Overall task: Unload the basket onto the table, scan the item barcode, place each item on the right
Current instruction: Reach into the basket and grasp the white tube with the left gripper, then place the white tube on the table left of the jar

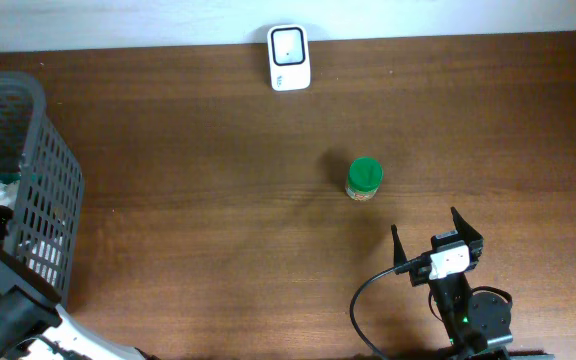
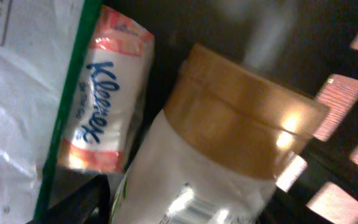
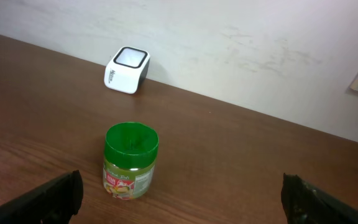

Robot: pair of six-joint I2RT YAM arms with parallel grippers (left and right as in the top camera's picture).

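With the right pincer (image 3: 180, 186) spread and the left pincer's state not visible, the gold-lidded jar (image 2: 247, 124) should be gripped squarely, clear of the tissue pack (image 2: 104, 99) at nine o'clock.

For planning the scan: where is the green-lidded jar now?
In the overhead view the green-lidded jar stands right of centre, between the white scanner and the right gripper.

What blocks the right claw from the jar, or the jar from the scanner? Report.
Nothing visible: only bare table lies between the open right claw and the jar, and between jar and scanner.
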